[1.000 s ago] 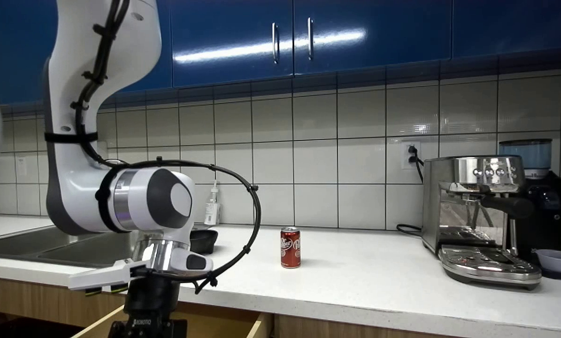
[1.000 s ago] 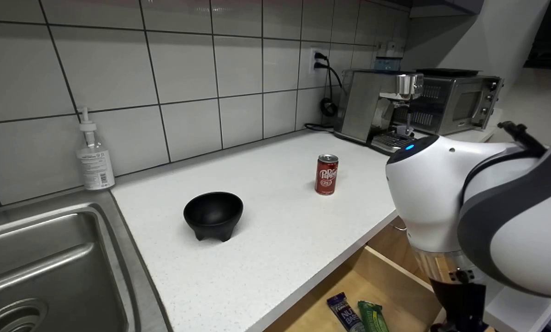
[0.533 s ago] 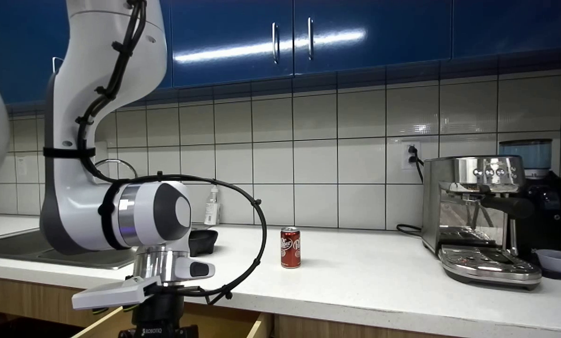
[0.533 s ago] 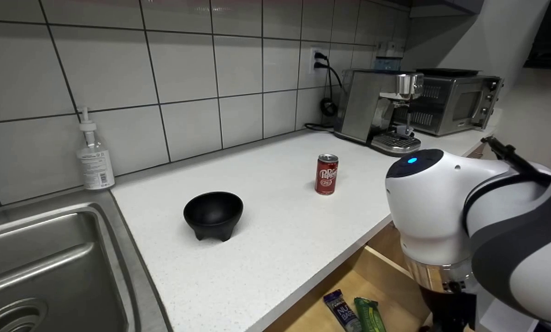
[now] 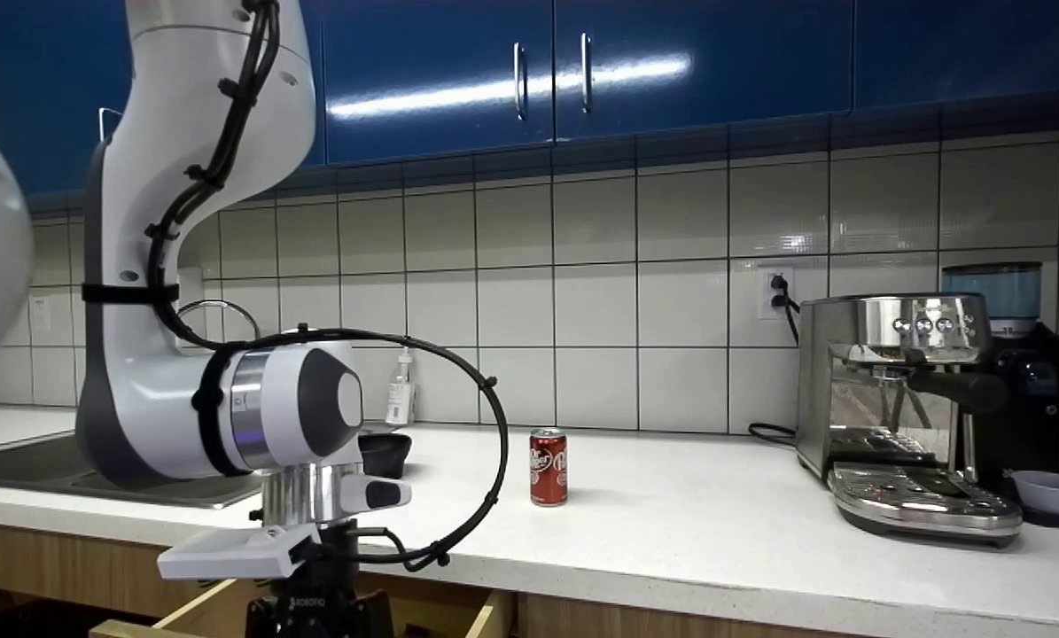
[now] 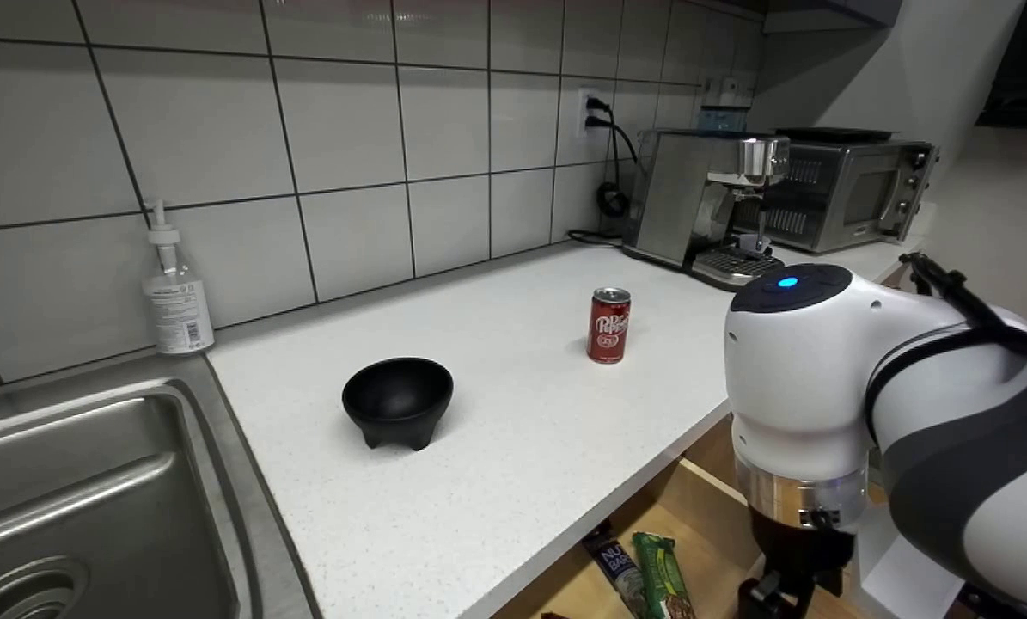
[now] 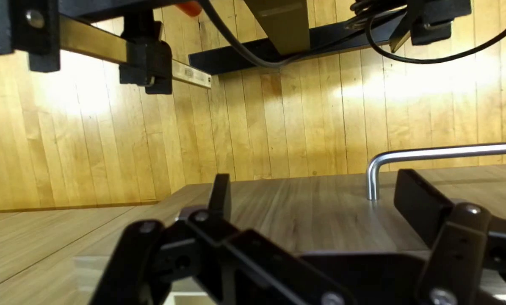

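Claw [image 7: 316, 190] gaping wide, metal handle [image 7: 447, 151] just past the fingertips [image 7: 221, 188]

So it's hanging out past the front edge of the kitchen counter [image 5: 671, 523] in both exterior views, right by an open drawer [image 6: 706, 511]. In the wrist view that handle is jutting from the wooden drawer front [image 7: 295, 216], sitting closer to the finger [image 7: 418, 203] on the picture's right side; the exact gap isn't showing. A blue nut bar [image 6: 618, 567] and a green bar [image 6: 661, 572] are lying inside. Up top, a red soda can [image 6: 609, 327] is standing back from that front edge, and a black bowl [image 6: 400, 413] is sitting nearer the sink [image 6: 240, 490].
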Tool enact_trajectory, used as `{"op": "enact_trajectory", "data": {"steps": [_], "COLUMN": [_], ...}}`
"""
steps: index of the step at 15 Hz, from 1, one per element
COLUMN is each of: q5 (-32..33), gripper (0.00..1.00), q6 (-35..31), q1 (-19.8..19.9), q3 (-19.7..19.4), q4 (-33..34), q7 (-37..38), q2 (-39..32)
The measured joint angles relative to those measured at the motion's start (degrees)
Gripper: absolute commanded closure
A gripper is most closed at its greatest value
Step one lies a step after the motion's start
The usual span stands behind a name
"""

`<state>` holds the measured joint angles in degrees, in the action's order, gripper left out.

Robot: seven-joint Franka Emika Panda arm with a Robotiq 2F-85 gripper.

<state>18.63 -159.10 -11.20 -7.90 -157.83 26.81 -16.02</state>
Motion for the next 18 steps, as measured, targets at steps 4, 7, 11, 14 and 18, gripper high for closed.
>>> {"op": "enact_trajectory", "data": {"steps": [4, 7, 11, 14, 18], "q5": [0.00, 1.37, 4.27, 7.56, 8.71], "gripper": [0.00, 0.00, 0.00, 0.00, 0.00], "q6": [-3.55, -7.12, -12.11, -16.81, -25.23], "q1": [-1.95, -4.91, -9.38, -14.26, -21.46], "q3": [-2.33, -5.80, -11.14, -16.57, -23.99], "q4": [-0.04, 0.02, 0.33, 0.38, 0.46], "q7": [0.20, 1.69, 4.02, 5.49, 5.63], "q2": [-0.11, -0.57, -1.91, -3.60, -7.36]}}
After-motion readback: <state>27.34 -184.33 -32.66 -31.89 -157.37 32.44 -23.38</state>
